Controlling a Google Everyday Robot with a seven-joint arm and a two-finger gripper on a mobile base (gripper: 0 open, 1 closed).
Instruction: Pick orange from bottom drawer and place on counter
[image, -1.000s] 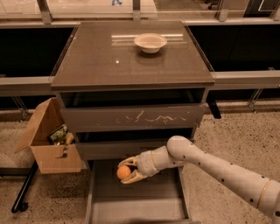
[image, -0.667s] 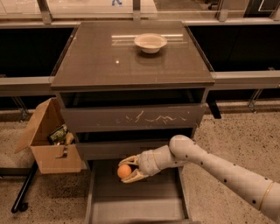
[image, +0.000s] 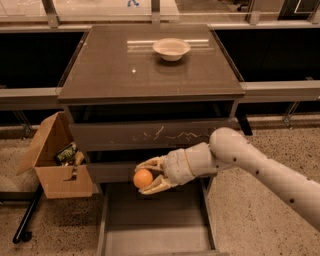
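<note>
Gripper (image: 144, 177) holds orange (image: 142, 179) above bottom drawer (image: 155, 227).

No word, number, brand or sign can be read anywhere here. The dark packets (image: 67, 154) in the cardboard box (image: 56, 180) beside the cabinet may carry print, but none of it can be made out. The white marks on the top drawer front (image: 150, 135) are scratches, not letters. The bowl (image: 171, 48) and the worktop (image: 115, 70) under it bear no legible marking. The hand (image: 142, 177) hangs above the open bottom drawer (image: 155, 225) with its fingers closed around the orange (image: 143, 179). It shows no label, and the dark dots along its arm (image: 250, 165) are not characters.
</note>
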